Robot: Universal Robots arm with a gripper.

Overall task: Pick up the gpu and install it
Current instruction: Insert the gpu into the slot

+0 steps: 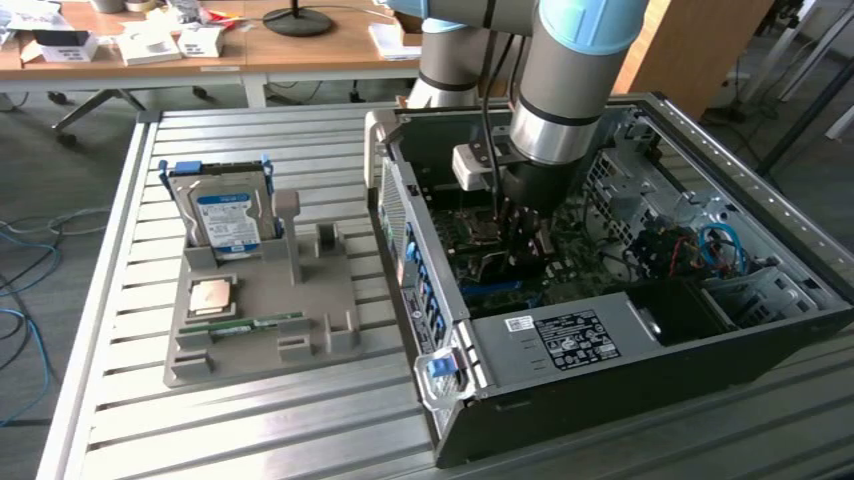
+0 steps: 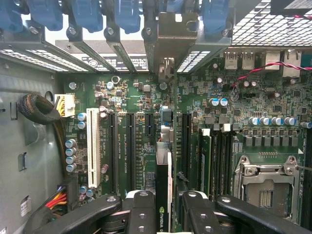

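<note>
Wrist view, bottom centre: the gripper (image 2: pixel 163 214) has its black jaws clamped on the gpu (image 2: pixel 164 195), seen edge-on, its long axis running up the frame toward the silver bracket (image 2: pixel 168 44) at the case's rear wall, in line with the motherboard (image 2: pixel 146 136) slots. Exterior view, centre-right: the arm (image 1: pixel 567 90) reaches down into the open computer case (image 1: pixel 601 340). At centre-left, a grey tray (image 1: pixel 260 330) holds an upright hard drive (image 1: pixel 227 215), a processor (image 1: pixel 211 297) and a memory stick (image 1: pixel 240 324).

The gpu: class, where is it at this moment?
In the wrist view, the gpu stands edge-on between the end effector fingers, over the motherboard slots inside the open computer case, at the exterior view's right.
</note>
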